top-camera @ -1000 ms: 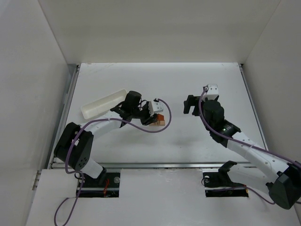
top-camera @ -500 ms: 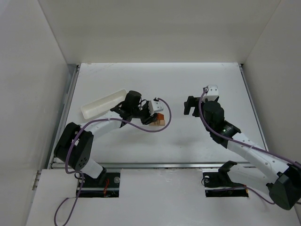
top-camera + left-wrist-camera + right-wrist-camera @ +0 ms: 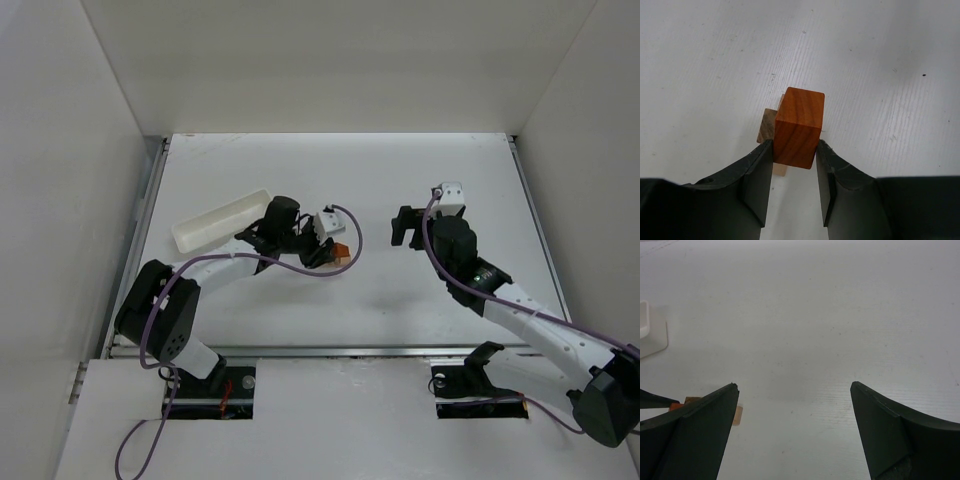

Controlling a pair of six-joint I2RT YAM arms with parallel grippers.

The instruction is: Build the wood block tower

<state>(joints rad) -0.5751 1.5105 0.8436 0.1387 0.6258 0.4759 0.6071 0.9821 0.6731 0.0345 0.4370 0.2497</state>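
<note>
Left gripper [image 3: 794, 156] clamps the reddish-brown roof piece [image 3: 800, 120] over tan blocks [image 3: 767, 126], contact unclear; centre, lower squarely, release. Right gripper [image 3: 794, 387] gapes empty.

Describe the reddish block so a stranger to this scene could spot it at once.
Start at the long white tray, left of centre on the table. Just right of it the left hand grips a small block. It is the only reddish-brown piece; the wood peeking out beside it is pale tan.

top block [image 3: 799, 127]: reddish-brown, grained | lower block [image 3: 768, 126]: pale tan | tray [image 3: 215, 222]: white
</note>
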